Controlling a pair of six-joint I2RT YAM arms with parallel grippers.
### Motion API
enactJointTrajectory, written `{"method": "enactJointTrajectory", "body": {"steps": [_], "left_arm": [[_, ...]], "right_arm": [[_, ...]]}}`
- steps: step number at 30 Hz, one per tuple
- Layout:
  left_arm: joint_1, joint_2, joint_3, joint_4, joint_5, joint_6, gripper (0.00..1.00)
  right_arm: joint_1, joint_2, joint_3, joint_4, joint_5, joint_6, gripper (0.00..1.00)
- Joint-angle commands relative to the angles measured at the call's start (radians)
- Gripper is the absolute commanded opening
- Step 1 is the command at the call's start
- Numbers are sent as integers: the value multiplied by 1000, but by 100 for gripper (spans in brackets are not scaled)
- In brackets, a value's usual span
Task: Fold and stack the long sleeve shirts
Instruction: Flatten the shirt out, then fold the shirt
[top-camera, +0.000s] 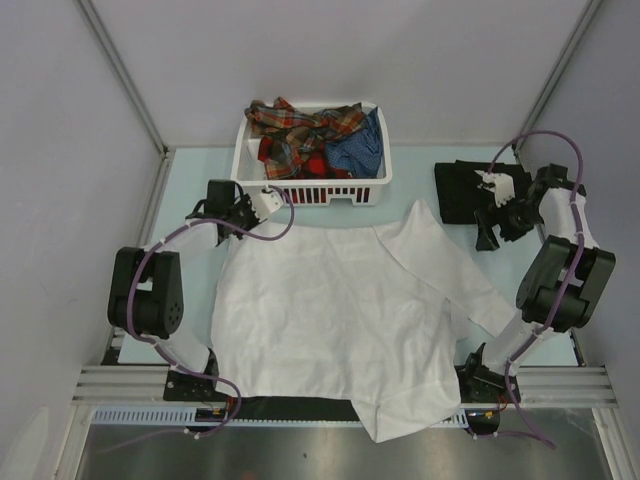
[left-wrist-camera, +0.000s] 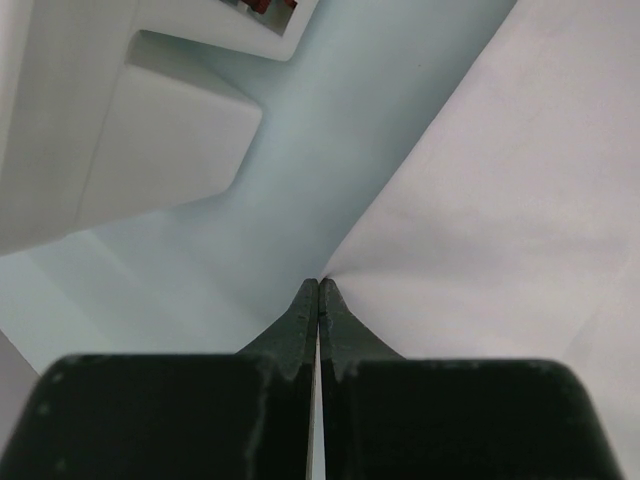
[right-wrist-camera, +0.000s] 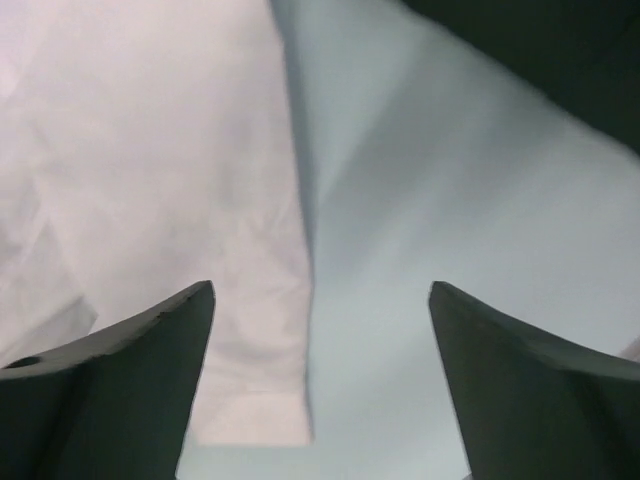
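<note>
A pale blue-green table (top-camera: 190, 170) fills the middle, lit evenly with only soft shadows. Plain grey-white walls close it in: the left wall (top-camera: 60, 120), the back wall (top-camera: 330, 50) and the right wall (top-camera: 622, 150). Slim metal posts (top-camera: 120, 70) slant up from both far corners. A ribbed aluminium rail (top-camera: 130, 383) lines the near edge, with a brushed steel sheet (top-camera: 300, 455) below it

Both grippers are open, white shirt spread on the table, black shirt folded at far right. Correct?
No: the left gripper is shut, tips together at the white shirt's edge, per the left wrist view. The right gripper is open and the black shirt lies far right, as you said.
</note>
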Motion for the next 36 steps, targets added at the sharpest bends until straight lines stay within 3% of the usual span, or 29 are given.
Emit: {"method": "enactJointTrajectory", "body": {"steps": [1, 8, 16, 19, 21, 22, 23, 24, 27, 31, 36], "left_arm": [[10, 5, 41, -10, 20, -2, 0], [10, 2, 29, -12, 32, -6, 0], [10, 16, 27, -3, 29, -8, 0], [10, 13, 17, 6, 26, -6, 0], [10, 11, 12, 9, 25, -5, 0], [10, 11, 13, 8, 26, -5, 0], [10, 10, 13, 8, 26, -6, 0], [10, 10, 15, 6, 28, -3, 0], [10, 4, 17, 0, 41, 3, 0], [10, -6, 29, -3, 57, 0, 0], [10, -13, 61, -9, 58, 9, 0]], "right_arm": [[-37, -48, -72, -269, 23, -112, 99], [-146, -54, -250, -102, 166, -75, 99], [-97, -123, -494, 194, 333, -20, 97], [-71, -137, -560, 263, 364, 23, 81], [-56, -142, -575, 267, 362, 27, 53], [-53, -148, -563, 223, 320, 17, 43], [-56, -149, -543, 186, 287, 16, 17], [-62, -149, -472, 134, 243, 5, 0], [-122, -152, -323, -76, 39, -15, 0], [-165, -186, 5, -341, -255, -30, 0], [-163, -244, 253, -520, -530, -1, 0]]}}
